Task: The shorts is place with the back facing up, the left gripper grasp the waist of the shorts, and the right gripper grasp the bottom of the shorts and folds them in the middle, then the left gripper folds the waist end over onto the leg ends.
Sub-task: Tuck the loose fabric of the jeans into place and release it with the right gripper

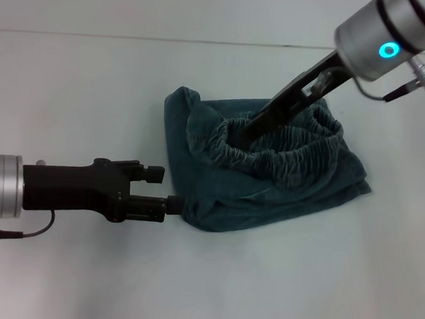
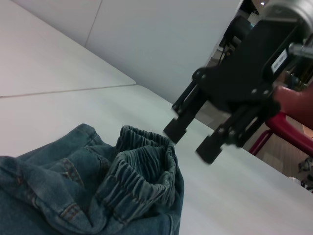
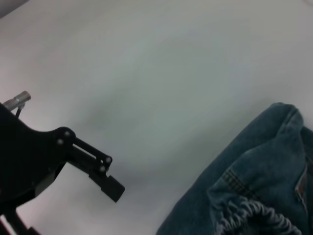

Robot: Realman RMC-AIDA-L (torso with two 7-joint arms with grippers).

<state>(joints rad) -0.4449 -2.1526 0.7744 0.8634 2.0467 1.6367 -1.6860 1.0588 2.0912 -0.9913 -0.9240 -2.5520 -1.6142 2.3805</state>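
**Head view.** The shorts [image 1: 268,200] lie bunched near the middle of the table [image 1: 93,85], with the waist of the shorts [image 1: 300,162] puckered open on top of the heap. The left gripper [image 1: 168,189] reaches in low from the left edge. Its fingers stand apart, the nearer one held above the shorts' near-left corner and clamping nothing you can see. The right gripper [image 1: 242,138] slants down from the far-right corner, its tips over the waistband's opening.

**Left wrist view.** The right gripper [image 2: 193,142] hangs just above the gathered waistband [image 2: 146,166] with its fingers spread and no cloth between them. Whether a tip brushes the elastic cannot be told. The denim [image 2: 44,196] is crumpled, not flat.

**Right wrist view.** One finger of the left gripper [image 3: 110,183] shows over bare table, beside the shorts' [image 3: 254,196] edge.

**Step in hand.** By judgement, neither fold is cleanly done: the garment is heaped and both hands are free. Your next move calls for each gripper to close on its proper end, the left on the waistband. The leg hems are hidden in these pictures, so find them first.
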